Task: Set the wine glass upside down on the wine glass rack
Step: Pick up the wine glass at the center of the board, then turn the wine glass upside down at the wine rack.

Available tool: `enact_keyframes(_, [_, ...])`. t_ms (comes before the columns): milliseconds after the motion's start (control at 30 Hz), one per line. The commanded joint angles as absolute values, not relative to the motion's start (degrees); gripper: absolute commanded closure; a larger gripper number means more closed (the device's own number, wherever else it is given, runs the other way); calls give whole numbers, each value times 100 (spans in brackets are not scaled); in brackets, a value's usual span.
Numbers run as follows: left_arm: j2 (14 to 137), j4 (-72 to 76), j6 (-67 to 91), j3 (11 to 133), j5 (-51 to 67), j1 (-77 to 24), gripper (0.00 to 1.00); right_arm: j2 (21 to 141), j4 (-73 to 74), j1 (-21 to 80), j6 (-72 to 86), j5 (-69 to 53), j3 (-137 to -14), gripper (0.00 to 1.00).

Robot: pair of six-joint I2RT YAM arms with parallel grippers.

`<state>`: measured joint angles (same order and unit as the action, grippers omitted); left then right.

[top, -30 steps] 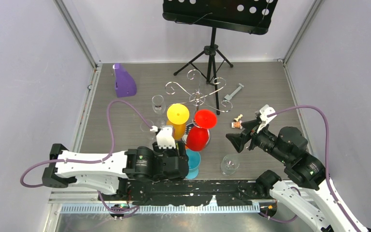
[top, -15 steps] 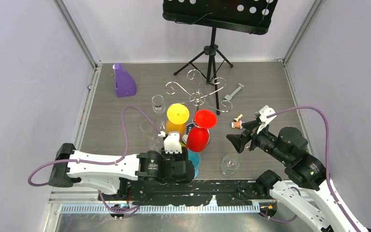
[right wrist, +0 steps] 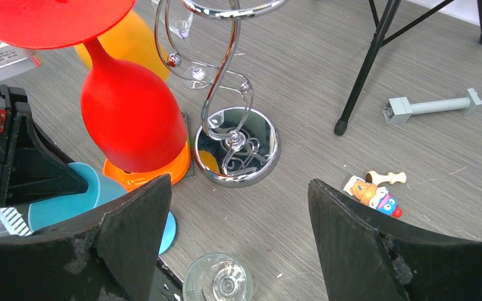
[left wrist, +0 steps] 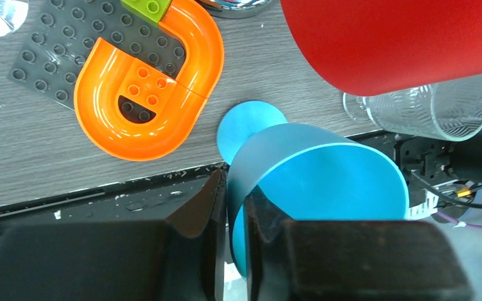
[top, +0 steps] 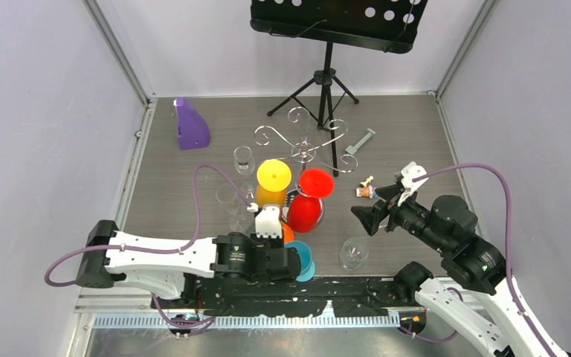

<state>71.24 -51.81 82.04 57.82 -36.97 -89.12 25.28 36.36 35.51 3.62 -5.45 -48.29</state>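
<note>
Bright, diffuse, even lighting; faint shadows on the worktop (top: 416,134); mirror reflections on the chrome wine glass rack (right wrist: 260,128) base; focus sharp.

Grey wood-grain table (top: 416,141). Back: black tripod music stand (top: 326,82), with a purple plastic object (top: 190,124) at back left. Centre: chrome wine glass rack (right wrist: 238,145) on its round mirror base, grey toy bolt (top: 360,141) to its right. Small toy figure (right wrist: 371,191) right of centre. Near edge: 1 clear glass (top: 354,253), and a dark grey stud baseplate (left wrist: 50,47) carrying an orange U-piece (left wrist: 144,94). Another clear glass (top: 243,158) left of the rack.
</note>
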Motion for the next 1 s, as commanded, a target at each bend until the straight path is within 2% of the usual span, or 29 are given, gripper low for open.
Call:
enact_keyframes(0, [6991,-5442,7990,5852,-3689,-8902,90,2592,3612,3540,261,-372,-5157,14])
enact_keyframes(133, [6698,-5612,7585,5962,-3634,-8965,100,2681,3741,3534,306,-187,-5356,14])
enact_keyframes(367, [6089,-5592,6178,6509,-2882,-9000,100,3007,4225,3543,612,299,-5922,14])
enact_keyframes(567, [5527,-5017,5121,7021,-2174,-9196,100,3188,4683,3542,941,527,-6529,14])
enact_keyframes(800, [5155,-4604,4257,8039,-2307,-9481,100,3543,5572,3541,1337,313,-7752,14])
enact_keyframes(967, [5189,-4521,3418,8753,-3185,-9483,100,3727,5851,3539,1624,-356,-8506,8])
